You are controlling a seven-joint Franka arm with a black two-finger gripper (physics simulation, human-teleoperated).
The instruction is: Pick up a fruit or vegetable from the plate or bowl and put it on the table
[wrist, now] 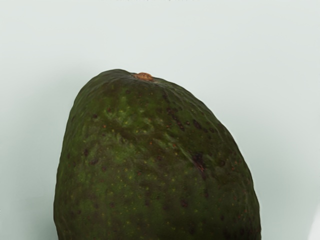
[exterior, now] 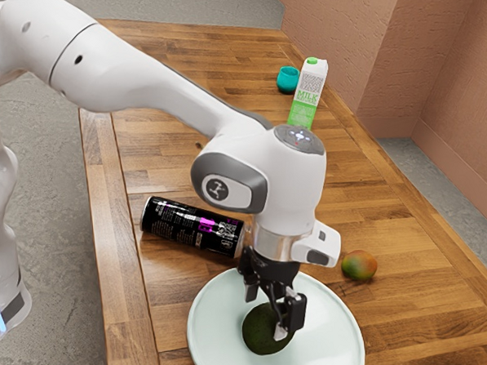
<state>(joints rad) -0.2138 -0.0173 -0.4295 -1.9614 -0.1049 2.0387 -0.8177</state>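
Sitting on the pale plate [exterior: 199, 316], the dark green avocado [exterior: 258, 332] has my gripper [exterior: 266, 317] low over it, the jaws parted and not clamped on it. One finger stands in front of the fruit and the other toward its far side; whether either touches I can't tell. The step, as I judge it, is the grasp: centre the fruit between the pads, go down past its widest part without pressing into the plate, then close evenly and gently, since a rounded skin could roll or squirt out from a high pinch. Then lift straight up before moving to bare table [exterior: 421, 296]. Just off the plate lies a black can [exterior: 193, 226] with magenta marks and lettering too small to read; farther off, the carton [exterior: 308, 89] says "MILK" in green.
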